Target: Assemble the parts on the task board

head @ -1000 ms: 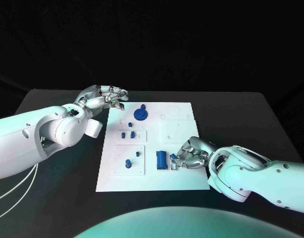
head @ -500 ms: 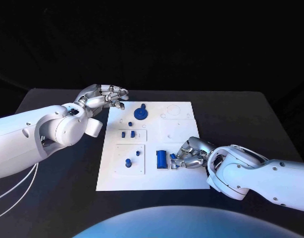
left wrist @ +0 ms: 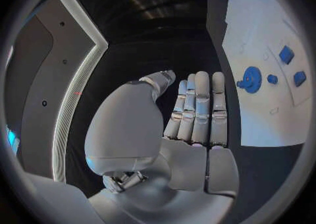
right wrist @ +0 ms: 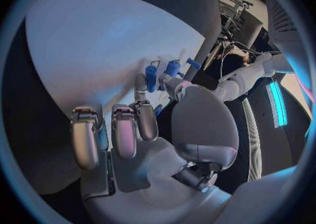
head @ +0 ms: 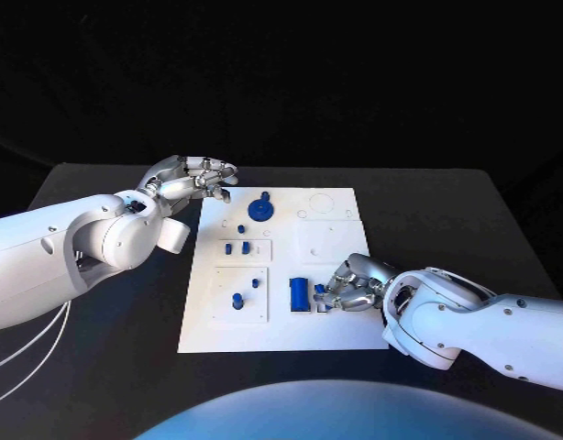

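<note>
The task board (head: 321,335) lies bare along its near edge, while the right robot hand (head: 355,286) crowds the blue block (head: 299,293).

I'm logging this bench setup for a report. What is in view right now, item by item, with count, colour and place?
table: one, black, under everything.
task board: one, white, mid-table.
gear: one, blue, far end of board.
small parts: two, blue, side by side in the board's left middle panel.
pegs: two, blue, near-left panel.
block: one, blue, lying flat beside the right robot hand.
left robot hand: silver, fingers curled, off the board's far-left corner.
right robot hand: silver, on the board's near right, fingers at a small blue piece.
</note>
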Controlling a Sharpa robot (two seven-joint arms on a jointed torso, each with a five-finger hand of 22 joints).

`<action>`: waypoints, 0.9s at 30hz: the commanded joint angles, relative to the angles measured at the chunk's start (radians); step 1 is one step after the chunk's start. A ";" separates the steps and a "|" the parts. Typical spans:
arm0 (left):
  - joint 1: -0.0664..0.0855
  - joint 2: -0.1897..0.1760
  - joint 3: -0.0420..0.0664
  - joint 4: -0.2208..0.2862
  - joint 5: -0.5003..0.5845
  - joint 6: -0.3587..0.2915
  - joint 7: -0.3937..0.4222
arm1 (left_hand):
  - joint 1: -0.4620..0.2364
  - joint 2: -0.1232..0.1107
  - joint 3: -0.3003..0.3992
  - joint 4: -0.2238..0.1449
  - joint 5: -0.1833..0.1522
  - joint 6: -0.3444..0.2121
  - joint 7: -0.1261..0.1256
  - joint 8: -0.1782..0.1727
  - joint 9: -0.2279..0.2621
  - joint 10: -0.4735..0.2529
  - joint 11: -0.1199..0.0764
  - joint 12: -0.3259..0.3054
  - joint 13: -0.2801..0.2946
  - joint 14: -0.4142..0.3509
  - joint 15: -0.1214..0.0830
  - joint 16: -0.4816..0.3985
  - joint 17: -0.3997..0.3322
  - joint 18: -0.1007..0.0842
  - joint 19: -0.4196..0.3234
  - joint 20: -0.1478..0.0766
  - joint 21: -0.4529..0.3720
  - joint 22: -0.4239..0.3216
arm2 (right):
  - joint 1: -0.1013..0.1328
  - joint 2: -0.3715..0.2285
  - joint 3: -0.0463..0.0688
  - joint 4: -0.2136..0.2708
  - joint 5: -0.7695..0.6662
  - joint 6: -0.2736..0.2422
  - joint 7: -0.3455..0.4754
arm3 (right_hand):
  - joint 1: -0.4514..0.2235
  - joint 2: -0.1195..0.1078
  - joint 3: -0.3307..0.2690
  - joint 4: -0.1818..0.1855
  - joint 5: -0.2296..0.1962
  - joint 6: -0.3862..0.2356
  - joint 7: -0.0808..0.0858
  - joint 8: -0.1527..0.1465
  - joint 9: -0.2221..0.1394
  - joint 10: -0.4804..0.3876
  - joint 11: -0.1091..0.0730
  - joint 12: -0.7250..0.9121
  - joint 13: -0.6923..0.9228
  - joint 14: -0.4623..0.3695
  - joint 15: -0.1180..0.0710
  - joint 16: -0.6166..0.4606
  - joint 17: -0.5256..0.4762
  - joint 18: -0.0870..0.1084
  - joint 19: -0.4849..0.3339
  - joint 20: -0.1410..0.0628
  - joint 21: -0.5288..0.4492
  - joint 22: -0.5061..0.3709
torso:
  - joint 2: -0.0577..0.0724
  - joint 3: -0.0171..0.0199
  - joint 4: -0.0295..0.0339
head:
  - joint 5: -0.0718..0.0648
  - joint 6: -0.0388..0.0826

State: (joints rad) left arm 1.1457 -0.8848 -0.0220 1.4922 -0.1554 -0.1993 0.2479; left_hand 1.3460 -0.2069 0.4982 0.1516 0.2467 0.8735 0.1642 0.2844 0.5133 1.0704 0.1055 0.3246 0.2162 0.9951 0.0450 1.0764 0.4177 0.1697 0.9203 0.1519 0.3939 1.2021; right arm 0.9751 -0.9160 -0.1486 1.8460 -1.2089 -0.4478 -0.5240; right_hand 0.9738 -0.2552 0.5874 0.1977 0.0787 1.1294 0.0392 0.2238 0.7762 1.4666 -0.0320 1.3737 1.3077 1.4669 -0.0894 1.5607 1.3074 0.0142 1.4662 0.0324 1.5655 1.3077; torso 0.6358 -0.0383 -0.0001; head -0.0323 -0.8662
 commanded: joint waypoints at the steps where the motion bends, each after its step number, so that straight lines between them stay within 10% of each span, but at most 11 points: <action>1: 0.000 0.001 0.001 0.003 -0.001 0.014 0.011 | -0.007 0.000 0.003 -0.004 0.005 -0.005 0.000 0.007 0.001 -0.008 0.002 0.005 0.001 -0.003 0.003 -0.005 0.002 0.010 0.002 0.006 -0.006 -0.001 | -0.002 0.001 0.000 0.007 -0.010 0.019 0.004 | -0.014 -0.001 -0.017 0.009 -0.011 0.009 0.000 -0.005 -0.002 0.022 0.002 0.005 0.141 0.101 0.002 0.002 0.249 -0.013 0.102 -0.007 0.000 0.261 | 0.000 0.0003 0.0003 | 0.001 0.000; 20: 0.001 0.001 0.001 0.001 -0.001 0.014 0.011 | -0.009 0.000 0.002 -0.002 0.005 -0.006 0.001 0.008 0.001 -0.009 0.002 0.005 0.001 -0.003 0.003 -0.005 0.002 0.010 0.003 0.006 -0.007 -0.001 | -0.003 -0.021 0.000 0.033 -0.003 0.013 0.011 | -0.025 0.017 -0.085 0.073 -0.003 0.014 -0.002 -0.007 -0.007 0.023 0.001 0.005 0.142 0.101 0.002 0.003 0.250 -0.013 0.102 -0.007 0.000 0.261 | 0.000 0.0005 0.0001 | 0.001 -0.001; 27: 0.001 0.001 0.001 0.000 -0.001 0.014 0.011 | -0.011 0.001 0.002 -0.001 0.006 -0.006 0.001 0.008 0.001 -0.009 0.002 0.006 0.002 -0.003 0.003 -0.005 0.002 0.010 0.003 0.006 -0.007 -0.001 | -0.002 -0.030 0.000 0.031 -0.003 0.042 0.014 | 0.094 0.007 -0.042 0.013 -0.013 0.011 -0.005 -0.011 -0.010 0.022 -0.003 0.004 0.142 0.101 -0.001 0.003 0.250 -0.013 0.102 -0.010 0.000 0.262 | 0.000 0.0000 0.0000 | 0.000 -0.001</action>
State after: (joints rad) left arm 1.1457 -0.8848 -0.0220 1.4909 -0.1554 -0.1992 0.2477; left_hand 1.3460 -0.2069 0.4982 0.1516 0.2468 0.8736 0.1641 0.2888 0.5129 1.0668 0.1090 0.3246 0.2166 0.9951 0.0450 1.0764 0.4184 0.1697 0.9203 0.1519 0.3901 1.2023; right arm 0.9737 -0.9459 -0.1487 1.8770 -1.2076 -0.4397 -0.5203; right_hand 1.0622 -0.2475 0.5432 0.2138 0.0677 1.1362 0.0394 0.2163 0.7669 1.4665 -0.0320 1.3737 1.3077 1.4669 -0.0893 1.5607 1.3074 0.0142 1.4662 0.0324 1.5655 1.3074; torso 0.6359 -0.0380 -0.0002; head -0.0332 -0.8677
